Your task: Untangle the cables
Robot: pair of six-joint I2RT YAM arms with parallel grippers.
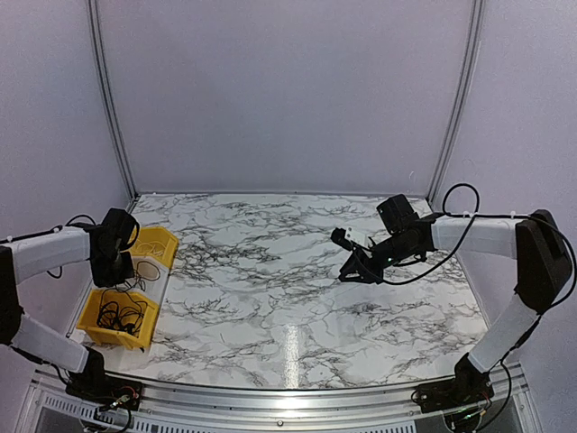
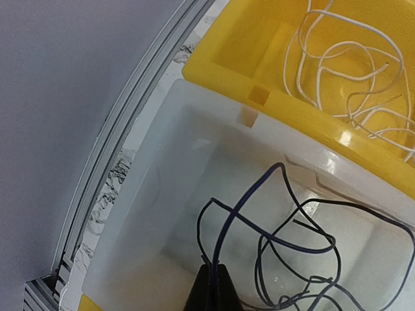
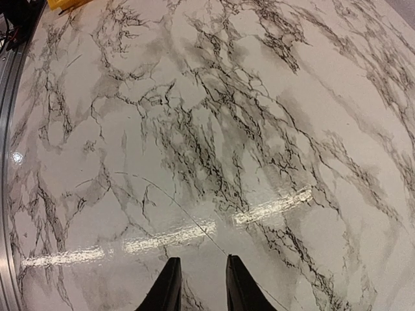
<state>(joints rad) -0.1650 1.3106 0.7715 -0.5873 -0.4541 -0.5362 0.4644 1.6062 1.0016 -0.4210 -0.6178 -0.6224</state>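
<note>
The left gripper, fingers pressed together, is pinching the end of a dark cable that is looping loosely inside the white bin. Thin, light and limp, it is likely to be snagging on its own loops when pulled, so a free end is looking like the best hold. The right gripper, fingers slightly apart and empty, is hovering over the marble table. The top view is showing further black cables bunched in the near yellow bin, while the left wrist view is more clearly resolving white wires in the far yellow bin.
</note>
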